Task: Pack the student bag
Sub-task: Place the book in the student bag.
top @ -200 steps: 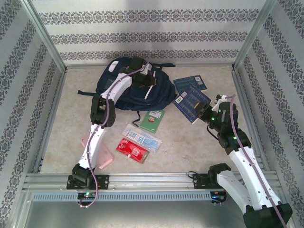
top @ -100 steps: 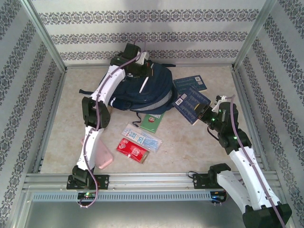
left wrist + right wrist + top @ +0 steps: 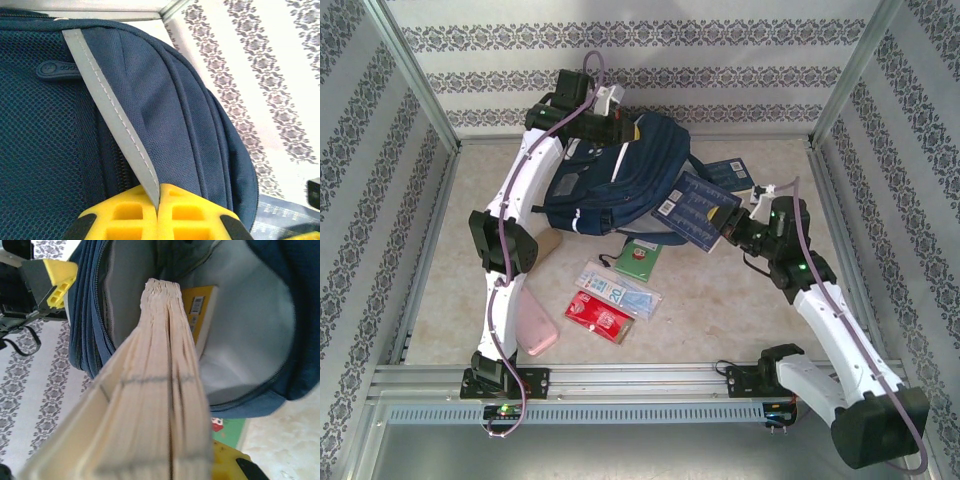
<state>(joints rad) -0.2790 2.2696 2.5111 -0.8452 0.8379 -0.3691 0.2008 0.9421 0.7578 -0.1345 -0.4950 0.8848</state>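
A pink case (image 3: pixel 535 335) lies by the table's (image 3: pixel 440 260) near-left corner. My left gripper (image 3: pixel 157 202) is clenched on the grey strip (image 3: pixel 112 110) of the student bag (image 3: pixel 620 185). I hold it up by the far edge, left of the middle. The bag sits against that far edge with its open mouth turned toward the right edge.

In front of the bag, toward the near edge, lie a red packet (image 3: pixel 598 315), a clear packet (image 3: pixel 618 288) and a green booklet (image 3: pixel 640 258), close together.

My right gripper (image 3: pixel 725 228) is grasping a blue book (image 3: pixel 698 208), flat between its fingers. The book's free end is at the bag's mouth. In the right wrist view its pale page edges (image 3: pixel 150 390) point into the grey-lined opening, where a yellow book (image 3: pixel 200 310) already stands. A second blue book (image 3: pixel 735 172) lies on the table beyond, partly hidden by the held one.
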